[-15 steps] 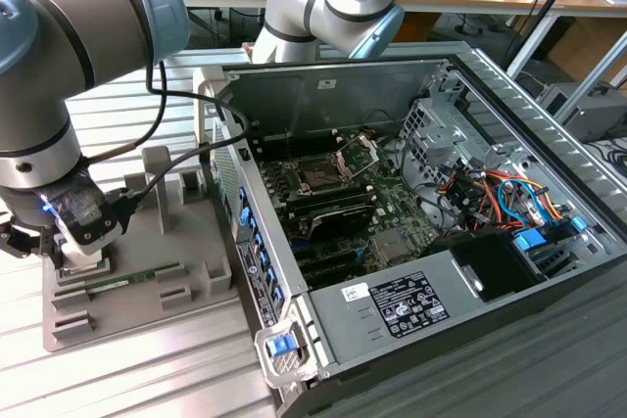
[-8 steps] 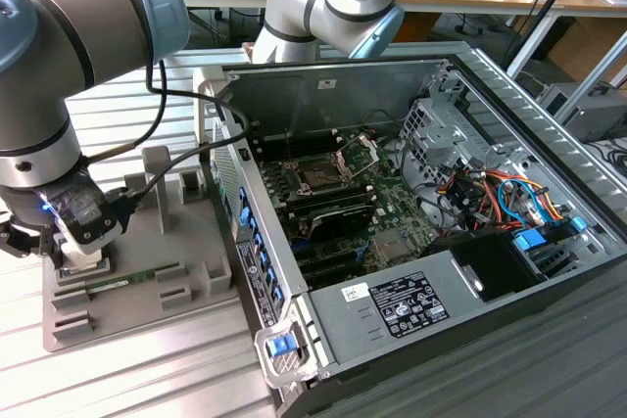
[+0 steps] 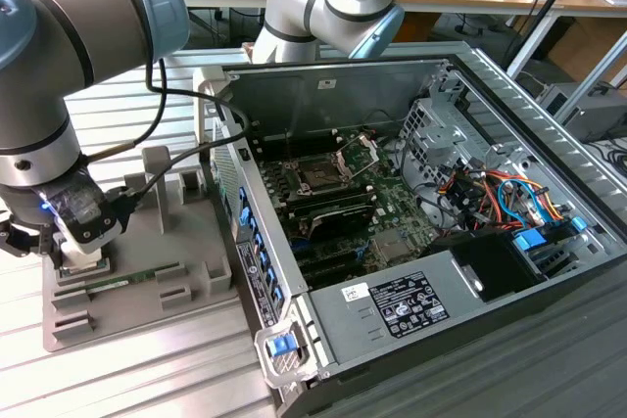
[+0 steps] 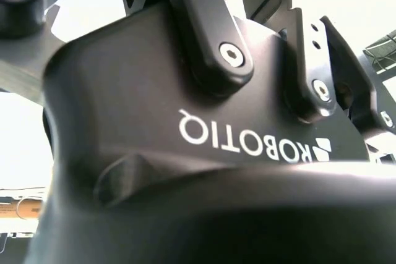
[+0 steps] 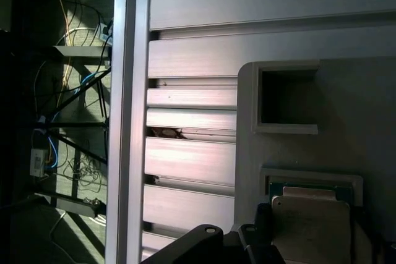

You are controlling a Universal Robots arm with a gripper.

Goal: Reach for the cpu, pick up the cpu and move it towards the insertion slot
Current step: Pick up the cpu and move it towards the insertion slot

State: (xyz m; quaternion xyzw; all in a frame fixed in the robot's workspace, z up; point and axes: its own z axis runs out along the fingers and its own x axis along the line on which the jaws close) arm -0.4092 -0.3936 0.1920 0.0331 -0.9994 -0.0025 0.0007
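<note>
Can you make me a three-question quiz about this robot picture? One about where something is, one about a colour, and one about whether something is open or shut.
1. Where is the gripper?
A. Down over the tray beside the case
B. Inside the case
C. High above everything

2. What colour is the tray?
A. Red
B. Grey
C. Yellow

3. How is the case?
A. Shut, with its side panel on
B. Open, with its board showing
C. Turned upside down

Answers:
1 A, because in the exterior view the arm bends down to the tray on that view's left, outside the case.
2 B, because the tray is plain grey all over.
3 B, because you can look straight in at the green board and the wires.
</note>
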